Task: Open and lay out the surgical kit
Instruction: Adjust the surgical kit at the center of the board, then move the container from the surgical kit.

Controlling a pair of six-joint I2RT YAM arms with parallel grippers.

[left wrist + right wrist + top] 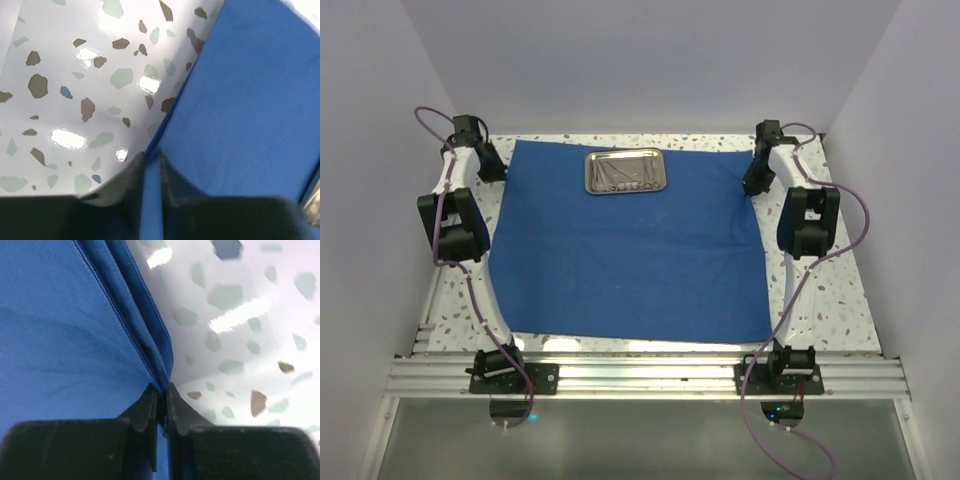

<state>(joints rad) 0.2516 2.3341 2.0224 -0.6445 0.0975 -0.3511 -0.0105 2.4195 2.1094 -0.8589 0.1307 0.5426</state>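
The left claw (152, 156) is clamped on the cloth (630, 260): a thin blue strip of its edge runs up between the closed tips. The right claw (161, 387) is clamped the same way, with a folded hem pinched between its tips. Seen from above, the left claw sits at about 10 o'clock on the cloth and the right claw at about 2 o'clock, each at a far corner.

The cloth lies spread nearly flat over the speckled table (825, 290). The tray (588, 172) stands on it at 12 o'clock, near the far edge between the two claws, with the instruments (625, 176) lying inside.

The main risk, as I judge it, is the tray. It rests on the very sheet both claws hold, so any lift or tug at those corners could slide or tip it and spill the instruments. An uneven pull would bunch the cloth, and a pinch this thin could slip off the hem.

Count: two claws, one cloth, one tray. There are several slim instruments, too small to count.
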